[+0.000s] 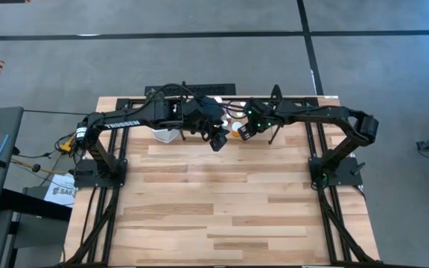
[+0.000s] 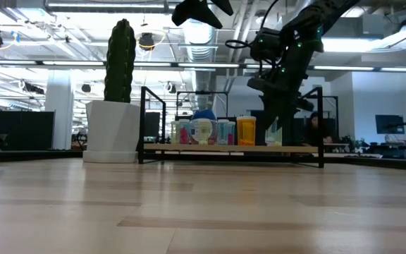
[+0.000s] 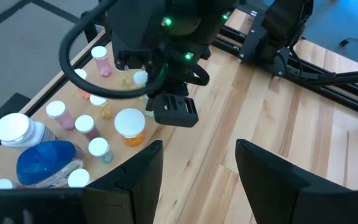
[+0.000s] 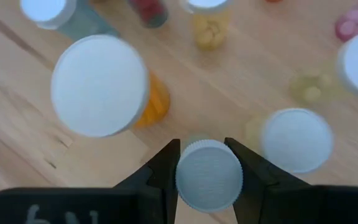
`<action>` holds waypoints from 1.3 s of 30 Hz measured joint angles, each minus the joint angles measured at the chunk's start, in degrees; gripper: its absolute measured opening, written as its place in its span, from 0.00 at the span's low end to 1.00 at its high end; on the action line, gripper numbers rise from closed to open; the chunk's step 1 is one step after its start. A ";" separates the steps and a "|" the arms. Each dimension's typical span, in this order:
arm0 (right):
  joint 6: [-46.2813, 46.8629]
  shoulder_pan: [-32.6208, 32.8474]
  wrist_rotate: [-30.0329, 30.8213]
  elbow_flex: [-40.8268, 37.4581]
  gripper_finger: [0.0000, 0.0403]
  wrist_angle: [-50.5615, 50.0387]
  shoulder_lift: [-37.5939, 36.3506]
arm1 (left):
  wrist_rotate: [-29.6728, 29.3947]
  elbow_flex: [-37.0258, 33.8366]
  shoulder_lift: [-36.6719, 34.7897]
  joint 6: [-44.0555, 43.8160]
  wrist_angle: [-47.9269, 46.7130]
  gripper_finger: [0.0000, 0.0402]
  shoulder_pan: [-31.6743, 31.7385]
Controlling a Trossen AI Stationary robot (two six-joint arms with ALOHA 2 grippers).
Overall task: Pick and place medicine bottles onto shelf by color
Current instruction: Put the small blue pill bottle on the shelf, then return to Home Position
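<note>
**A:** Right gripper [image 4: 207, 171] has its jaws closed snugly on the white cap of a small bottle [image 4: 208, 174], pinching it from both sides over the shelf [image 2: 231, 148]. Body colour? I cannot tell; the cap hides it.

**B:** And the other arm?

**A:** Left gripper [image 3: 197, 168] hangs above the shelf's front edge, fingers standing apart with nothing between them, looking across at the right one.

**B:** So how should this step go, in your view?

**A:** Judging from the grip, either lowering or lifting calls for a straight vertical path. The bottles crowd in closely. An amber bottle [image 4: 107, 87] with a wide white cap sits at about ten o'clock of the held one in the right wrist view, and a pale yellowish bottle [image 4: 297, 140] at about two o'clock. Any sideways drift could tip them.

**B:** Anything else around?

**A:** In the left wrist view, a rounded blue bottle [image 3: 45, 162] lies among pink-bodied bottles [image 3: 101, 62] and a teal one [image 3: 98, 149]. In the low view, a cactus pot [image 2: 111, 130] stands at nine o'clock of the shelf, just outside its black rail. It seems clear of the right arm; the neighbours on the board are the real obstacle.
</note>
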 joint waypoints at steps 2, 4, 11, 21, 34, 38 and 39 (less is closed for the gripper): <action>0.01 0.52 0.11 0.00 0.32 -0.02 0.00 | -0.02 0.00 0.00 -0.02 0.01 0.47 0.00; 1.03 1.03 0.25 0.00 0.32 0.00 0.00 | -0.02 0.00 0.00 -0.02 0.02 0.47 0.00; 2.98 2.21 2.96 0.22 0.32 -0.25 2.22 | -0.07 0.00 0.02 -0.38 0.34 0.47 0.00; 3.80 2.60 4.48 0.20 0.32 1.11 3.63 | -0.09 0.00 0.02 -0.76 0.23 0.47 0.00; 1.95 2.45 4.18 0.97 0.42 0.25 3.93 | -0.09 0.00 0.04 -0.74 -0.04 0.47 0.17; 0.42 2.45 4.16 3.76 0.51 -1.72 3.85 | -0.09 0.00 0.04 -0.72 -0.04 0.47 0.26; 0.07 2.45 4.17 4.46 0.53 -2.87 3.87 | -0.09 0.00 0.04 -0.71 -0.04 0.47 0.26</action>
